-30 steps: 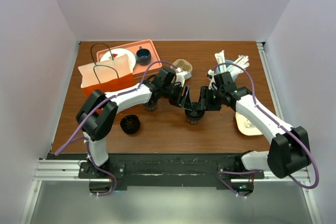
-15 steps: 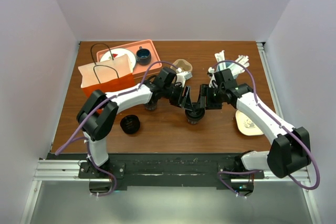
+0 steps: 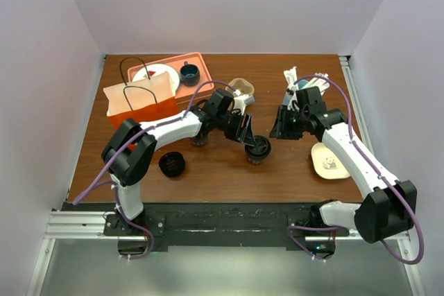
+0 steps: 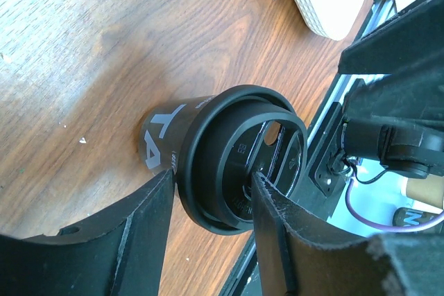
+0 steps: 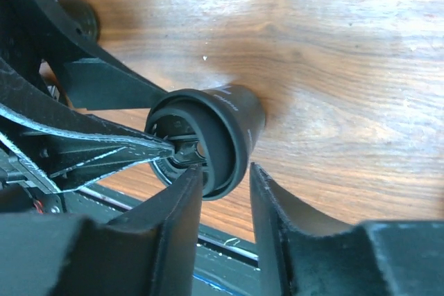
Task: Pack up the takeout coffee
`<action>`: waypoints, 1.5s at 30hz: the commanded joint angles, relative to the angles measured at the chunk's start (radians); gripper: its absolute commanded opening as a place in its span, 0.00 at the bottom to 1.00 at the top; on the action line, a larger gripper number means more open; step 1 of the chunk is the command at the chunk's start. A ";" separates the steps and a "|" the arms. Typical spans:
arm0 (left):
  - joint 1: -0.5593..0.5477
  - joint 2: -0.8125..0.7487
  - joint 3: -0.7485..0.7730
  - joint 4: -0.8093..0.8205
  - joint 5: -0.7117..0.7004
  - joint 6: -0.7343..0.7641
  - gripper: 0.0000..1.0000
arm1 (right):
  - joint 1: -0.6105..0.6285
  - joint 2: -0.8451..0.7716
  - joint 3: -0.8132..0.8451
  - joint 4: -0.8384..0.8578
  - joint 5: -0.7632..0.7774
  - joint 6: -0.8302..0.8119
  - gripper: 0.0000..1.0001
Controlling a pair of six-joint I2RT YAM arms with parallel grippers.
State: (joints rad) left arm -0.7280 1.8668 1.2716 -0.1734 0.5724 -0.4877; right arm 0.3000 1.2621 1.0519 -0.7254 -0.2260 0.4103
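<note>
We are finding the coffee (image 3: 257,148) lidded, standing at the centre of the bench (image 3: 215,175). The left gripper (image 4: 210,181) is clamping it. The right gripper (image 5: 225,170) is hanging open nearby, empty. We are judging that packing into the bag (image 3: 139,98), upper left, is not yet done.

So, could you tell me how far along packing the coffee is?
Done: the lid sits on the coffee cup. In hand: the left hand straddles that lid, grip unclear; the right hand hangs apart, open. Left: the cup stands on the table, away from the orange bag, so lifting and bagging it presumably remain.
</note>
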 commanded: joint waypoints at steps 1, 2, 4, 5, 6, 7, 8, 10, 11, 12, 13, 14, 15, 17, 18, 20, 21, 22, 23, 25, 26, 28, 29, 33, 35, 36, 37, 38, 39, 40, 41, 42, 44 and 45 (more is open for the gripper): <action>-0.011 0.051 -0.011 -0.098 -0.080 0.052 0.51 | -0.021 -0.056 -0.079 0.024 -0.070 0.015 0.34; -0.011 0.052 -0.009 -0.097 -0.078 0.052 0.51 | -0.027 -0.061 -0.093 0.035 -0.088 0.019 0.34; -0.011 0.054 -0.009 -0.098 -0.080 0.052 0.51 | -0.030 -0.064 -0.127 0.066 -0.131 0.030 0.33; -0.013 0.054 -0.008 -0.100 -0.080 0.051 0.50 | -0.032 -0.064 -0.136 0.072 -0.137 0.033 0.33; -0.011 0.055 -0.008 -0.103 -0.080 0.051 0.50 | -0.032 -0.064 -0.144 0.079 -0.144 0.035 0.33; -0.011 0.055 -0.008 -0.104 -0.083 0.054 0.50 | -0.033 -0.063 -0.153 0.086 -0.151 0.035 0.33; -0.011 0.055 -0.009 -0.107 -0.082 0.054 0.50 | -0.033 -0.067 -0.173 0.096 -0.170 0.038 0.34; -0.011 0.057 -0.011 -0.107 -0.083 0.054 0.50 | -0.035 -0.066 -0.193 0.122 -0.191 0.044 0.34; -0.011 0.058 -0.014 -0.109 -0.085 0.052 0.50 | -0.036 -0.064 -0.199 0.126 -0.200 0.047 0.34; -0.013 0.058 -0.014 -0.109 -0.085 0.054 0.50 | -0.036 -0.058 -0.204 0.133 -0.202 0.048 0.34; -0.011 0.058 -0.015 -0.109 -0.085 0.052 0.50 | -0.036 -0.055 -0.213 0.136 -0.200 0.048 0.34; -0.011 0.058 -0.017 -0.109 -0.085 0.054 0.49 | -0.035 -0.052 -0.216 0.144 -0.202 0.047 0.34; -0.013 0.058 -0.017 -0.109 -0.086 0.052 0.49 | -0.036 -0.050 -0.222 0.149 -0.199 0.048 0.33; -0.013 0.058 -0.020 -0.109 -0.086 0.049 0.49 | -0.036 -0.050 -0.234 0.155 -0.184 0.050 0.31; -0.013 0.055 -0.021 -0.109 -0.088 0.047 0.49 | -0.038 -0.050 -0.239 0.155 -0.161 0.050 0.30; -0.013 0.057 -0.025 -0.107 -0.089 0.046 0.49 | -0.036 -0.049 -0.251 0.156 -0.139 0.050 0.28; -0.013 0.057 -0.026 -0.107 -0.089 0.046 0.49 | -0.036 -0.050 -0.256 0.159 -0.127 0.050 0.27; -0.013 0.057 -0.028 -0.107 -0.091 0.044 0.49 | -0.038 -0.050 -0.263 0.161 -0.121 0.050 0.26; -0.013 0.057 -0.028 -0.107 -0.092 0.046 0.49 | -0.038 -0.050 -0.268 0.161 -0.107 0.051 0.23; -0.013 0.060 -0.029 -0.113 -0.100 0.044 0.48 | -0.039 -0.052 -0.279 0.155 -0.064 0.051 0.21; -0.013 0.061 -0.029 -0.118 -0.101 0.044 0.48 | -0.038 -0.053 -0.285 0.149 -0.050 0.051 0.20; -0.013 0.065 -0.032 -0.115 -0.101 0.044 0.48 | -0.038 -0.069 -0.305 0.147 -0.014 0.054 0.20; -0.013 0.065 -0.035 -0.115 -0.101 0.044 0.48 | -0.038 -0.073 -0.314 0.150 -0.003 0.059 0.19; -0.014 0.071 -0.038 -0.118 -0.111 0.044 0.46 | -0.038 -0.089 -0.346 0.164 0.016 0.082 0.19; -0.013 0.072 -0.041 -0.115 -0.111 0.046 0.45 | -0.038 -0.090 -0.325 0.147 0.011 0.091 0.20; -0.013 0.074 -0.041 -0.117 -0.111 0.046 0.45 | -0.039 -0.096 -0.291 0.141 0.005 0.094 0.22; -0.013 0.074 -0.041 -0.115 -0.111 0.052 0.45 | -0.041 -0.101 -0.270 0.124 -0.005 0.097 0.23; -0.013 0.074 -0.041 -0.117 -0.114 0.055 0.45 | -0.039 -0.119 -0.248 0.116 -0.007 0.107 0.24; -0.013 0.075 -0.040 -0.117 -0.120 0.057 0.45 | -0.038 -0.130 -0.203 0.109 -0.009 0.113 0.24; -0.013 0.077 -0.038 -0.121 -0.123 0.060 0.45 | -0.039 -0.138 -0.181 0.098 -0.007 0.117 0.25; -0.014 0.078 -0.038 -0.124 -0.126 0.063 0.45 | -0.039 -0.144 -0.161 0.093 -0.003 0.127 0.25; -0.013 0.083 -0.040 -0.127 -0.126 0.064 0.45 | -0.039 -0.144 -0.127 0.089 0.000 0.130 0.24; -0.013 0.089 -0.041 -0.127 -0.128 0.067 0.44 | -0.041 -0.141 -0.104 0.077 0.011 0.131 0.24; -0.013 0.089 -0.044 -0.124 -0.126 0.067 0.44 | -0.041 -0.132 -0.090 0.077 0.011 0.130 0.24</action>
State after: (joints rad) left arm -0.7338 1.8755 1.2762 -0.1722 0.5640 -0.4877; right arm 0.2649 1.1458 0.8703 -0.6243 -0.2699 0.5251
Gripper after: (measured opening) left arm 0.467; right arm 0.243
